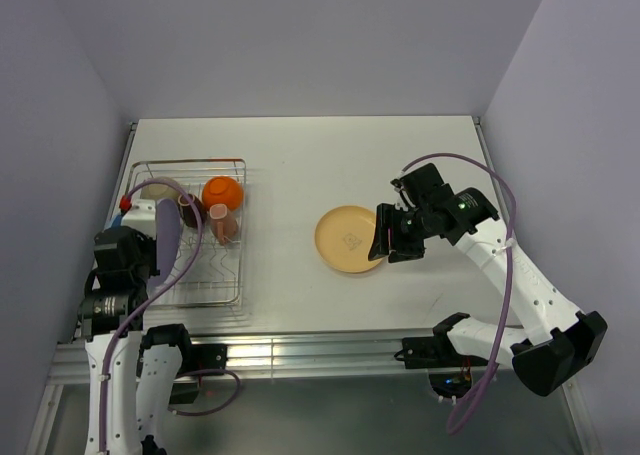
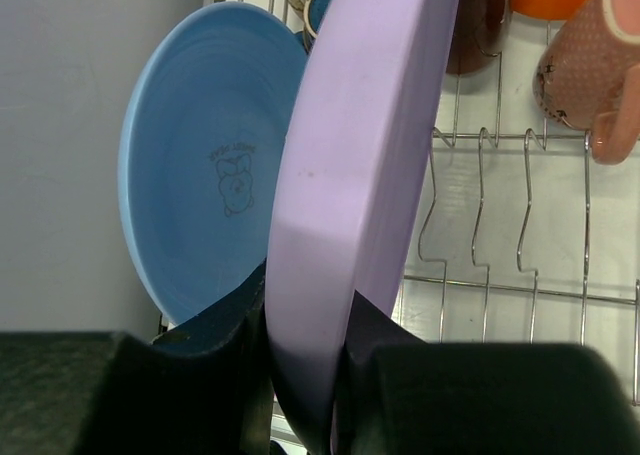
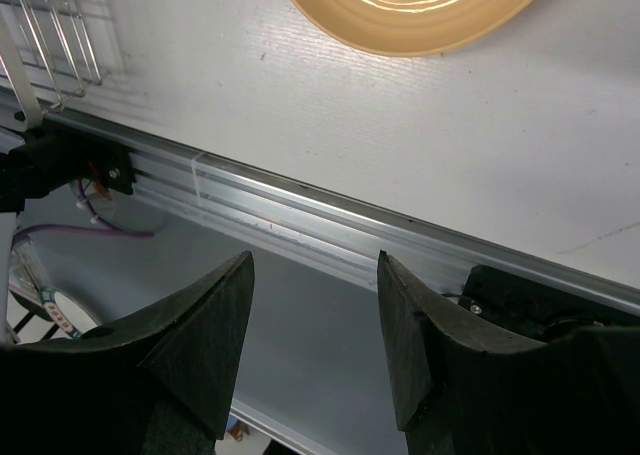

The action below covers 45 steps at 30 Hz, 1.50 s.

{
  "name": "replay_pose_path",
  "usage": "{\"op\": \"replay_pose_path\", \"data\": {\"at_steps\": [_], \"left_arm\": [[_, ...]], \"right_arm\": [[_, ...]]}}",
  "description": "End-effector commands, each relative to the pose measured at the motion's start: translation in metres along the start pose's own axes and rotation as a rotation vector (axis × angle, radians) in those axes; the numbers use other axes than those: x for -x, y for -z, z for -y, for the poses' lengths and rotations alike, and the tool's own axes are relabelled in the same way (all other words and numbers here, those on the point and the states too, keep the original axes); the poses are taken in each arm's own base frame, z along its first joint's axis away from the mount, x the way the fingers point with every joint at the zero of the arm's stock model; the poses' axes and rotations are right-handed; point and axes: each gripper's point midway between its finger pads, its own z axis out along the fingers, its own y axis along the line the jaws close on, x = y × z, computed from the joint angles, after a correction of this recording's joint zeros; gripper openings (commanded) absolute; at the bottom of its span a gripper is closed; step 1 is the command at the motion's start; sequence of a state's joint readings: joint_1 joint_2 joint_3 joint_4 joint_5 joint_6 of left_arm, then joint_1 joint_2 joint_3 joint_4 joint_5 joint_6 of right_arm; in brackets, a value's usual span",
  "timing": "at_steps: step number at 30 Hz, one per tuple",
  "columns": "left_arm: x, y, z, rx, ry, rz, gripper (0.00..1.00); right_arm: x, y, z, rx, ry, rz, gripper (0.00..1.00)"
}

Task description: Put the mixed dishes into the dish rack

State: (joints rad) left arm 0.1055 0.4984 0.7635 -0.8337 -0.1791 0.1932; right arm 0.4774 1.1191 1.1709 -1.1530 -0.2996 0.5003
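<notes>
The lilac plate (image 2: 360, 175) is gripped by its rim in the left hand (image 2: 305, 325), upright for slotting beside the blue plate (image 2: 210, 165) in the rack (image 1: 195, 161), frame left. The right hand (image 3: 315, 275) is seen open, empty, just beside the centre tan plate (image 1: 347, 239).

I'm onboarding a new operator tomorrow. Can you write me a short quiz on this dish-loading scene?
1. True or false: the tan plate lies on the table, outside the dish rack.
2. The left gripper grips: A the tan plate; B the lilac plate; C nothing.
3. Fill in: the right gripper is ___ and empty.

Key: 1 true; 2 B; 3 open.
</notes>
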Motion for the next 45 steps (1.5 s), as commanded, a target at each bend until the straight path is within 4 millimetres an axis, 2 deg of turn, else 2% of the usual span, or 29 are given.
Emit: {"op": "replay_pose_path", "data": {"at_steps": [1, 8, 13, 17, 22, 23, 25, 26, 29, 33, 35, 37, 38, 39, 40, 42, 45], "left_arm": [[0.005, 0.001, 0.007, -0.051, -0.009, 0.011, 0.27], [0.005, -0.007, 0.022, -0.139, -0.019, -0.036, 0.43], [0.004, -0.010, 0.024, -0.146, -0.022, -0.049, 0.44], [0.006, -0.010, 0.019, -0.121, -0.015, -0.047, 0.47], [0.026, -0.003, 0.004, -0.046, 0.063, -0.037, 0.53], [0.023, -0.004, -0.002, -0.008, 0.070, -0.071, 0.58], [0.027, 0.001, -0.011, 0.039, 0.109, -0.095, 0.97], [0.027, 0.002, -0.014, 0.054, 0.104, -0.111, 0.99], [0.042, 0.010, -0.027, 0.118, 0.138, -0.072, 0.99], [0.075, 0.028, -0.041, 0.164, 0.240, 0.024, 0.99], [0.088, 0.029, -0.038, 0.139, 0.272, 0.047, 0.99], [0.109, 0.033, -0.035, 0.108, 0.339, 0.090, 0.99], [0.114, 0.027, -0.033, 0.101, 0.363, 0.077, 0.99], [0.130, 0.032, -0.037, 0.104, 0.407, 0.112, 0.99], [0.136, 0.032, -0.035, 0.101, 0.494, 0.108, 0.99], [0.152, 0.029, -0.033, 0.086, 0.561, 0.095, 0.99], [0.170, 0.029, -0.012, -0.037, 0.627, 0.078, 0.99]], "right_arm": [[0.009, 0.001, -0.001, 0.002, 0.002, 0.038, 0.60], [0.012, 0.001, -0.001, 0.000, -0.022, 0.045, 0.60], [0.013, 0.000, 0.000, -0.004, -0.035, 0.052, 0.60], [0.012, -0.005, 0.007, -0.033, -0.063, 0.048, 0.60], [0.012, -0.016, 0.024, -0.044, -0.152, 0.004, 0.60], [0.010, -0.023, 0.031, -0.060, -0.172, -0.017, 0.60], [0.012, -0.030, 0.042, -0.099, -0.211, -0.027, 0.60], [0.012, -0.034, 0.046, -0.110, -0.220, -0.033, 0.60], [0.016, -0.048, 0.053, -0.136, -0.252, -0.049, 0.60], [0.025, -0.063, 0.061, -0.181, -0.284, -0.053, 0.60], [0.029, -0.072, 0.068, -0.216, -0.292, -0.057, 0.60], [0.035, -0.080, 0.075, -0.245, -0.306, -0.046, 0.59], [0.033, -0.088, 0.080, -0.264, -0.314, -0.068, 0.59], [0.033, -0.093, 0.082, -0.272, -0.318, -0.072, 0.59], [0.034, -0.097, 0.085, -0.281, -0.323, -0.077, 0.59], [0.038, -0.111, 0.089, -0.292, -0.331, -0.082, 0.59], [0.046, -0.126, 0.095, -0.306, -0.332, -0.069, 0.59]]}}
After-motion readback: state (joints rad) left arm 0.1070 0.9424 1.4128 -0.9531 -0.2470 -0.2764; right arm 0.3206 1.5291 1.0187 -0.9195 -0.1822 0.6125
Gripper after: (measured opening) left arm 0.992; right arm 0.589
